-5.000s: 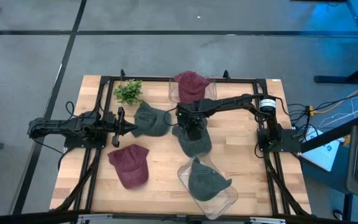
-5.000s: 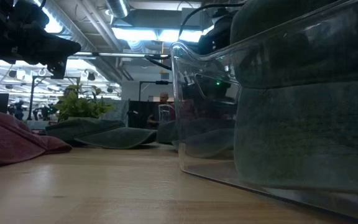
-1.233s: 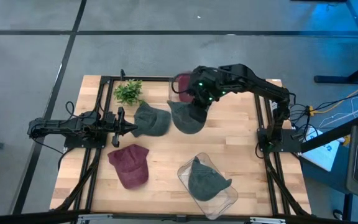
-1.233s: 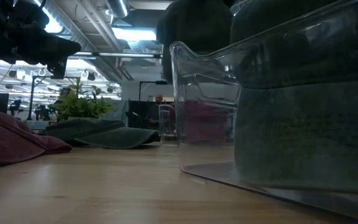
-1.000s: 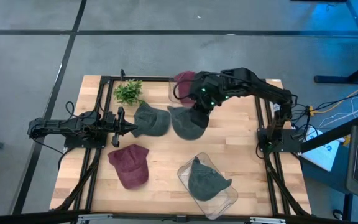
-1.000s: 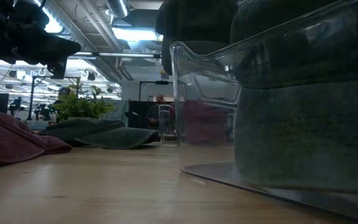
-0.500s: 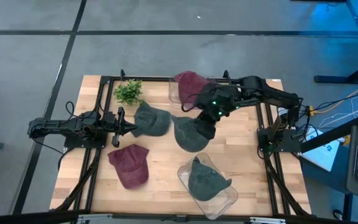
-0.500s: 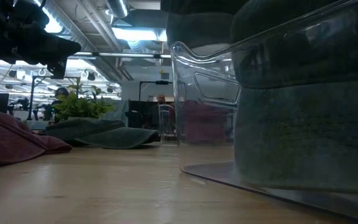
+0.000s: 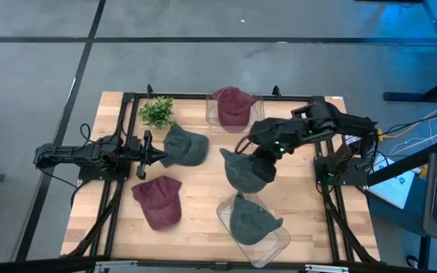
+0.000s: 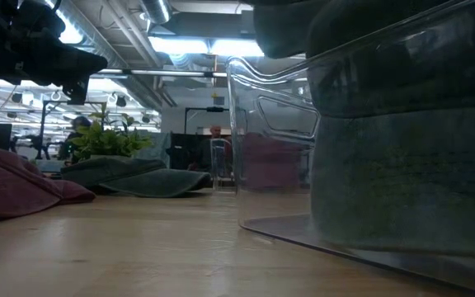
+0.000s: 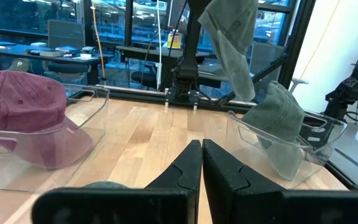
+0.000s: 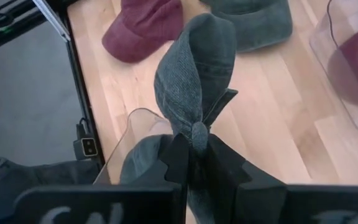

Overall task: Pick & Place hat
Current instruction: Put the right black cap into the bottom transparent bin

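The right gripper (image 9: 262, 168), jaws clamped on a grey-green hat (image 9: 243, 171), has carried it from beside the far bin toward the near clear bin (image 9: 273, 244), where 1 hat already sits. The hat hangs below the jaws, off the table (image 9: 196, 197). The left gripper (image 9: 158, 157) stays put, jaws closed on nothing.

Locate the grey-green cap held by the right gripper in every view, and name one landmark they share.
High view: the grey-green cap hangs centre-right, just above the clear plastic bin.
Low view: a dark shape at the top edge above the bin may be it; cannot tell.
Left wrist view: upper middle, dangling over the bin.
Right wrist view: centre, pinched in the right gripper.
Landmark: that bin, with another grey cap inside.
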Robot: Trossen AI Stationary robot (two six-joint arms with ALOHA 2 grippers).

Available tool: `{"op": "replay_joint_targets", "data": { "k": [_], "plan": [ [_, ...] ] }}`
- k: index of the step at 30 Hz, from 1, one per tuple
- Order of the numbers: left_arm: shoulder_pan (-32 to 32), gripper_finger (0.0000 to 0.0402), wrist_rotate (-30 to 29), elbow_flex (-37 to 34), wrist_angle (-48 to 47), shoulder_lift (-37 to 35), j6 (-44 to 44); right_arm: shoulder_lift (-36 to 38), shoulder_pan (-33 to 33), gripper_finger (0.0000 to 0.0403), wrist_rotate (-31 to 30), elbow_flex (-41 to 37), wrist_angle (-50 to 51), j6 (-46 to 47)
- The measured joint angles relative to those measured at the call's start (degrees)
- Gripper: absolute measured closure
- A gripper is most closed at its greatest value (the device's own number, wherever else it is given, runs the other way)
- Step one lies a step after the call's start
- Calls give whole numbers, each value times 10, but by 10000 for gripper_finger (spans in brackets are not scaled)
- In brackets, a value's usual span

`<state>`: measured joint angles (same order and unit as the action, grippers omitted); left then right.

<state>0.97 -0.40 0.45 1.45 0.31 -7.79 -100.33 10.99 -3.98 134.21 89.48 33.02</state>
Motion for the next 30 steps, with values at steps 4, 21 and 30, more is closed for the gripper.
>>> {"op": "replay_joint_targets", "data": {
  "k": [4, 21, 30],
  "plan": [
    [0, 391, 0, 0, 0, 0, 0, 9, 22, 368, -20, 0, 2, 28],
    [0, 393, 0, 0, 0, 0, 0, 16, 74, 368, -51, 0, -12, 154],
    [0, 389, 0, 0, 0, 0, 0, 44, 76, 368, -130, 0, -29, 221]
  ]
}}
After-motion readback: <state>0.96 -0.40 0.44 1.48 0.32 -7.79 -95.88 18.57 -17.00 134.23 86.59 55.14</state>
